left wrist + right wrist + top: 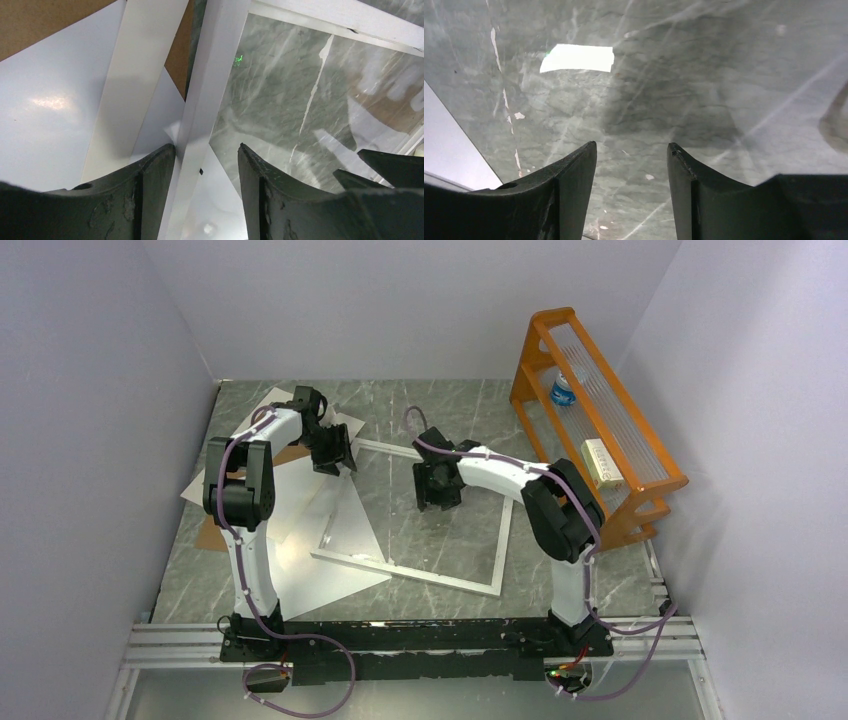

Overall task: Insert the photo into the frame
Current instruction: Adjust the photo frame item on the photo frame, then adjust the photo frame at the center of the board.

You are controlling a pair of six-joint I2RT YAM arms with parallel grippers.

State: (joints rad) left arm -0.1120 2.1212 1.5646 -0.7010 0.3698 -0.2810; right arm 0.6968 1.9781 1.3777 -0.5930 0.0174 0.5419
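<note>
The frame, a large rectangle with a narrow white border, lies flat on the marble table. My left gripper is at its far left corner. It stands open astride the frame's left bar, which runs between the fingers of the left gripper. A glossy white sheet, seemingly the photo with its plain reverse up, lies under that bar. No printed side shows. My right gripper hovers inside the frame, and in the wrist view the right gripper is open with only reflective marble below.
A brown backing board and a wide white card strip lie at the left among the white sheets. An orange rack stands at the right back with a bottle and a small box. Walls close three sides.
</note>
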